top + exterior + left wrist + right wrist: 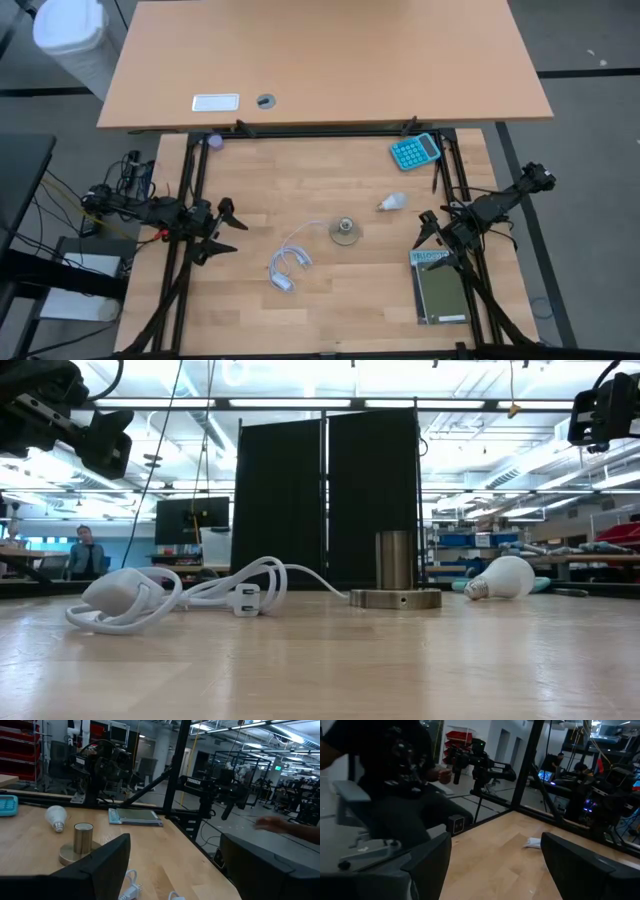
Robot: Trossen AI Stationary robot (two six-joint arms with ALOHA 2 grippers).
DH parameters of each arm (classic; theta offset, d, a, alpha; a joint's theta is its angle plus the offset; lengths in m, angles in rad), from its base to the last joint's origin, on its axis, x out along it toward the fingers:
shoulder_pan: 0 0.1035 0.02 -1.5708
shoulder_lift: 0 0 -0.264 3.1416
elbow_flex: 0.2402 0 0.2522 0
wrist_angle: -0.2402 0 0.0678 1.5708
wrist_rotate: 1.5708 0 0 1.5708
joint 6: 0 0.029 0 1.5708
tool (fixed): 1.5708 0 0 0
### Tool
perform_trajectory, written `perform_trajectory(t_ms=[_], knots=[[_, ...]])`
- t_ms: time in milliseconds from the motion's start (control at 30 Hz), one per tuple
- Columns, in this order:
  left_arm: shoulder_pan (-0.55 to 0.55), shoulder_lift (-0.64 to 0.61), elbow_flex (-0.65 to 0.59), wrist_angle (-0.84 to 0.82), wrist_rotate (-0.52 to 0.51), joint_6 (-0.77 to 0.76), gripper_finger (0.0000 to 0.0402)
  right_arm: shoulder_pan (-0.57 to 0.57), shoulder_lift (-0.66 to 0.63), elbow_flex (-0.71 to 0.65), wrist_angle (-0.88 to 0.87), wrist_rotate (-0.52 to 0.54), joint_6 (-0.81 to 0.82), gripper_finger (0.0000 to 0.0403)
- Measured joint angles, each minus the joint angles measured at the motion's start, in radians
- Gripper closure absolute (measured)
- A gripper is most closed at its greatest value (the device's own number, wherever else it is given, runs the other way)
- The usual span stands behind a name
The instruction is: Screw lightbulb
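On the wooden table [330,300], right of centre: lightbulb [391,203] lying on its side, just beside the grey socket [345,231], near the teal calculator [415,151]. Left of the socket, coiled white cable [289,265]. At the left edge, left gripper [226,229], fingers spread, holding nothing. At the right edge, right gripper [428,231], likewise spread and empty, beside a green notebook [440,288].
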Motion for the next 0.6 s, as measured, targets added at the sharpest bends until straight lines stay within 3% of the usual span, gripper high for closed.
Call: perform_trajectory(t_ms=[600], knots=[[0.000,0.000,0.000,0.000,-0.002,0.016,0.0088,0.000,0.000,0.000,0.000,0.008,0.000,0.0094]])
